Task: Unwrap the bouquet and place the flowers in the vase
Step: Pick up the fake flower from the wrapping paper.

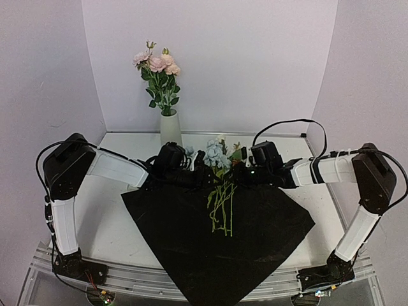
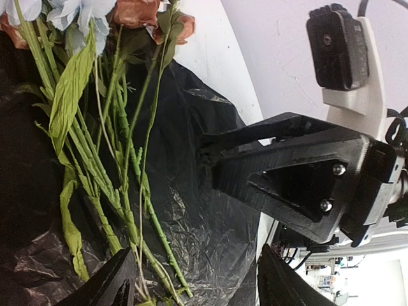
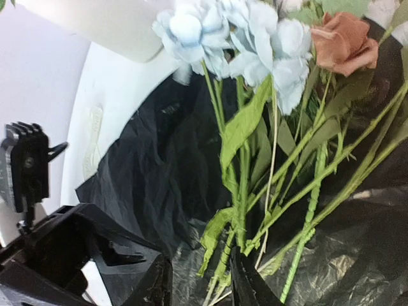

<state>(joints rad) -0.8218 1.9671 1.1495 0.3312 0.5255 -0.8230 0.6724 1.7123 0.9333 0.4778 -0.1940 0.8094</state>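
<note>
Unwrapping looks done: the flowers [image 1: 220,191] lie on the black sheet [image 1: 268,223] in front of the vase [image 1: 170,127], left gripper [image 2: 197,280] wide beside their stems, right gripper [image 3: 201,280] narrowly parted around them, so next a firm pinch and a lift toward the vase seem needed.

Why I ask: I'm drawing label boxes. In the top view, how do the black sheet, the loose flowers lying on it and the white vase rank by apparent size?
1. black sheet, by far the largest.
2. loose flowers, a long narrow bunch.
3. white vase, smallest, though it stands farther back, which may shrink it.
</note>
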